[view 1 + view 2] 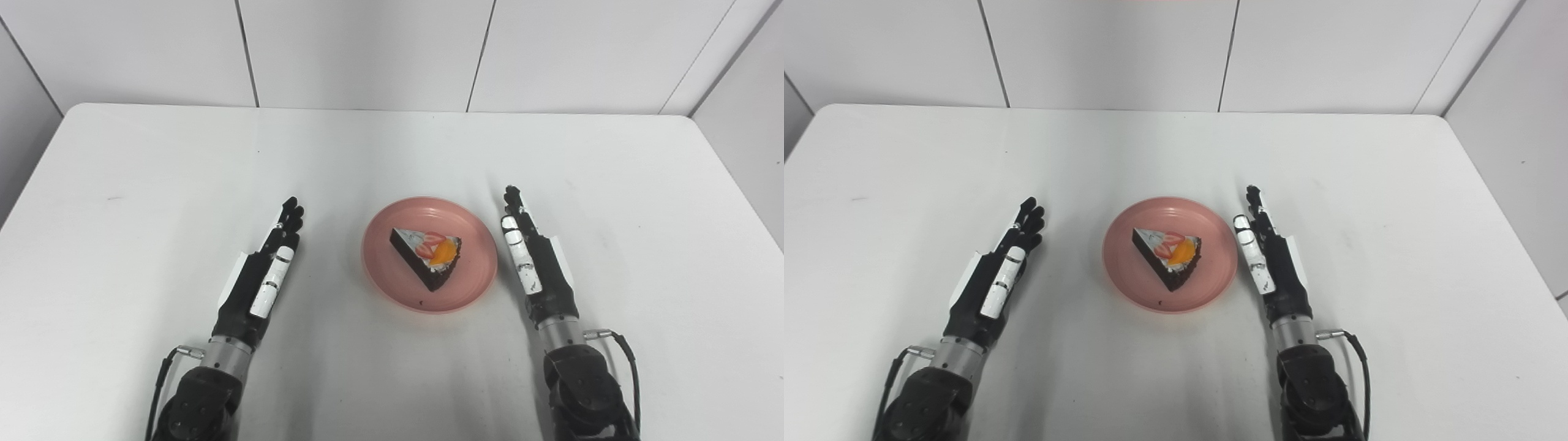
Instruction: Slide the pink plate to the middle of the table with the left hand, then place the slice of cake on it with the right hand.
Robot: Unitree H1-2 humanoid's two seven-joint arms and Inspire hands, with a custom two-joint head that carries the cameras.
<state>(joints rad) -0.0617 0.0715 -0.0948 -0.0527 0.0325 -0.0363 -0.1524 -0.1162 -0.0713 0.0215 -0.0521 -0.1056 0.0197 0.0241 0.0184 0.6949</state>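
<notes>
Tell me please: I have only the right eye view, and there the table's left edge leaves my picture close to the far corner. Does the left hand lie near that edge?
Observer: No. The left eye view follows the table's left edge much farther toward the robot, and the left hand lies well inside it, with a broad stretch of white table between them.
Operator: And what stands beyond that edge?
Observer: A grey side wall. You have only a sliver of it, but here it runs along the edge and meets the white back wall at the corner.
</notes>
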